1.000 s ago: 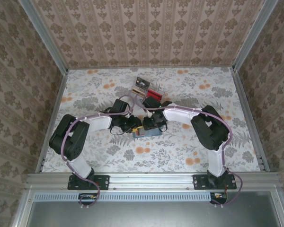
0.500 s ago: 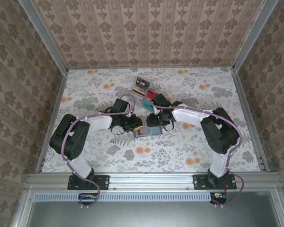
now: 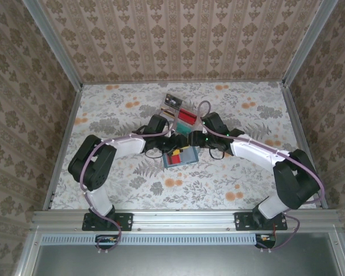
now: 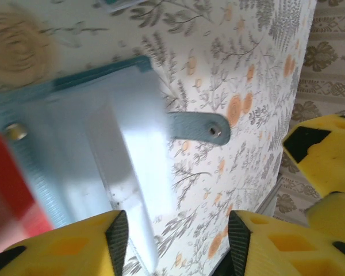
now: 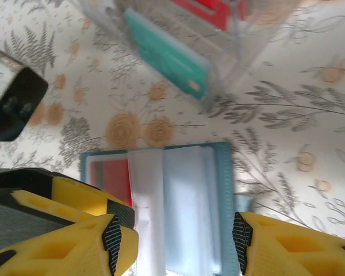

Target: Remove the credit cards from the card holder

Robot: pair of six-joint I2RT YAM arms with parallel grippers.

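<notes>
Near the middle of the flower-printed table (image 3: 230,178) lies the card holder (image 3: 184,157), a small slate-blue wallet spread flat with its soft panels facing up. Glossy clear sleeves (image 5: 184,201) cover its inner face and catch the light in pale bands. A thin red card (image 5: 112,178) sits in the pocket at one end, flat and rectangular. A narrow blue strap (image 4: 198,126) with a round metal snap sticks out from the holder's long edge onto the tablecloth.

The left gripper (image 4: 178,233) hangs just above one end of the holder. Its blocky yellow fingers, with black ribbed inner faces, stand well apart and hold nothing. The right gripper (image 5: 178,238) hangs over the holder from the opposite side, its fingers likewise spread wide and gripping nothing. From above, the two grippers nearly meet over the wallet.

Just beyond the holder stands a clear hard-plastic tray (image 5: 247,46) with straight walls. A teal card (image 5: 167,57) leans tilted inside it, and a second red card (image 5: 210,7) lies in the next compartment. A dark card with a pale picture rests at the tray's far end.
</notes>
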